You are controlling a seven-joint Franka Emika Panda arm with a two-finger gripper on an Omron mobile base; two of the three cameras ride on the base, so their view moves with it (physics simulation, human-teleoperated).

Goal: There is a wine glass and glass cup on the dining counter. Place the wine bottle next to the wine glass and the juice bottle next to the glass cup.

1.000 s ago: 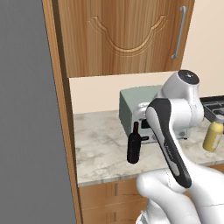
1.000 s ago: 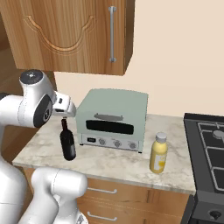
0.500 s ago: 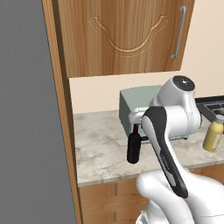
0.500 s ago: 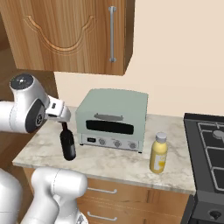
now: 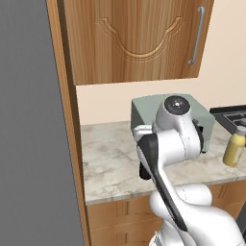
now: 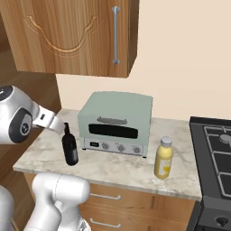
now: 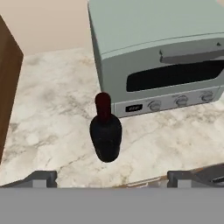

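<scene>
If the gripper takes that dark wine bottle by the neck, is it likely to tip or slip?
The wine bottle stands upright, tall and slim on a small base, so a sideways nudge would probably tip it. Its narrow neck looks smooth, so it may slip in a loose grip. It looks rigid, probably heavy for its size.

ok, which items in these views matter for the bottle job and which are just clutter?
Job items:
- wine bottle, upright on the worktop, in front of the toaster oven's left end
- juice bottle, upright, right of the oven
- gripper, open, above the wine bottle

Just there:
- toaster oven
- stove
- wall cabinet
- marbled worktop
</scene>
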